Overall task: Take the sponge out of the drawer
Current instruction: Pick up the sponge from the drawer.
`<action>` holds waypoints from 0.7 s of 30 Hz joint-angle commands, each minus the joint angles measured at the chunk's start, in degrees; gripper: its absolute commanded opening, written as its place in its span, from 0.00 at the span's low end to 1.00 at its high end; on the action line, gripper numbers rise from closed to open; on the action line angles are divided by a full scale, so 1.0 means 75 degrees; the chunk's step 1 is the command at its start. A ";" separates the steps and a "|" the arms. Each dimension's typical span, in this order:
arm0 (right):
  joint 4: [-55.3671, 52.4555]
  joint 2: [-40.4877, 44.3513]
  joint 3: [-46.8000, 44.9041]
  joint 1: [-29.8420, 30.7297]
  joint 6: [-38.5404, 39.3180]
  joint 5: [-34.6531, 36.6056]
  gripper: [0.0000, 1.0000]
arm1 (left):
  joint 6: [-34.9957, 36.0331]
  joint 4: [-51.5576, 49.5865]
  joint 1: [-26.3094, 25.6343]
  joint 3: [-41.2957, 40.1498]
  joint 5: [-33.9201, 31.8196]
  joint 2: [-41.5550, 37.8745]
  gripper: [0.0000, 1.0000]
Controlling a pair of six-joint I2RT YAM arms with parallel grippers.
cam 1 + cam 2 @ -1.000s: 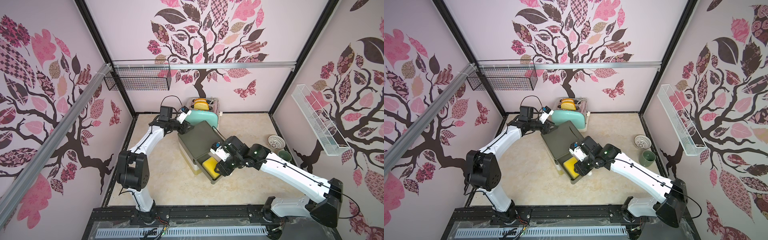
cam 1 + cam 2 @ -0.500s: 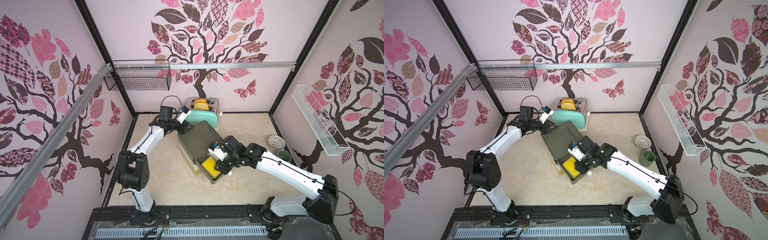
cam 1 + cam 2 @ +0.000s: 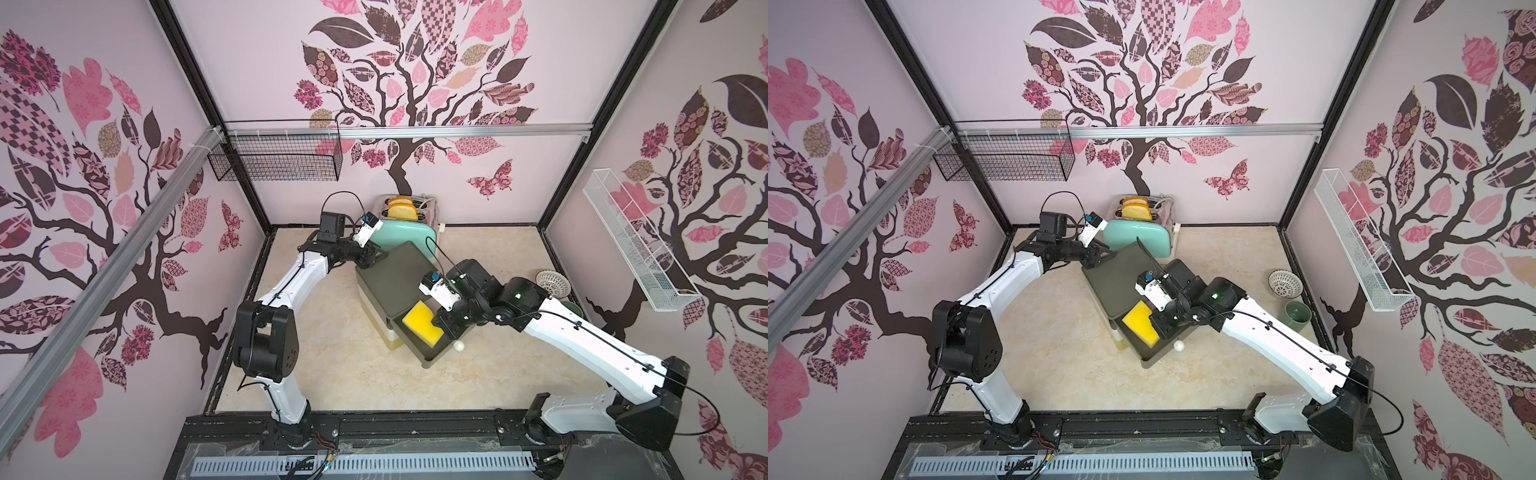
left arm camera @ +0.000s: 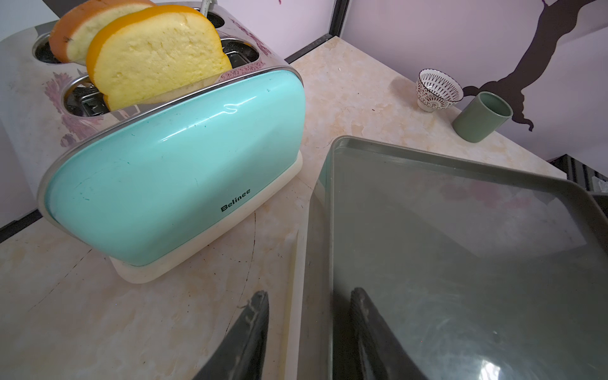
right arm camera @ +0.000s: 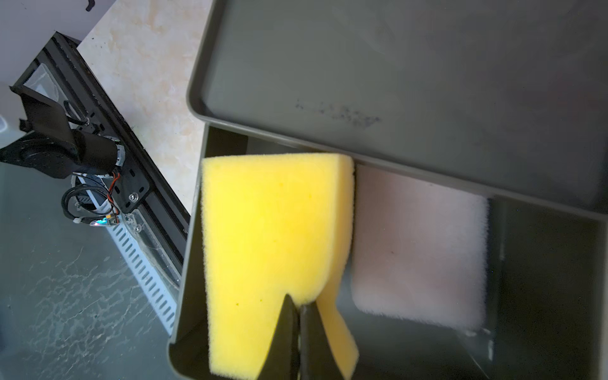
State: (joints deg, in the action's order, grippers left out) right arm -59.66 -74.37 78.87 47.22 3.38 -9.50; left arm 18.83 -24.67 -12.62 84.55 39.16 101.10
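I see my right end effector (image 5: 297, 316) pinching the yellow sponge (image 5: 273, 237), lengthwise along the open drawer (image 5: 187, 263).

On the beige marble-patterned table (image 3: 340, 374) stand one mint-green toaster (image 4: 177, 171) with two slices of yellow bread (image 4: 154, 56) in its slots, one grey-green plastic drawer unit (image 3: 395, 280) with one drawer pulled open (image 3: 432, 359), one small patterned white bowl (image 4: 437, 88) and one plain green cylindrical cup (image 4: 482, 116). Inside the open drawer lie one yellow rectangular sponge (image 5: 273, 237) and one pale pink pad (image 5: 418, 243) beside it. Two white-and-black robot arms are present, and on the walls hang one black wire basket (image 3: 276, 160) and one white wire shelf (image 3: 636, 245).
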 commanded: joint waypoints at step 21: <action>0.2878 -0.0599 -0.1049 -0.5717 -0.1262 -0.0129 0.00 | -0.0003 -0.0407 0.0030 -0.0106 -0.0121 0.0396 0.43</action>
State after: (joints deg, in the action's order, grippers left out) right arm -43.83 -75.16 74.00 4.62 -3.68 -11.62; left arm 18.09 -23.22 -12.62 84.55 40.38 101.84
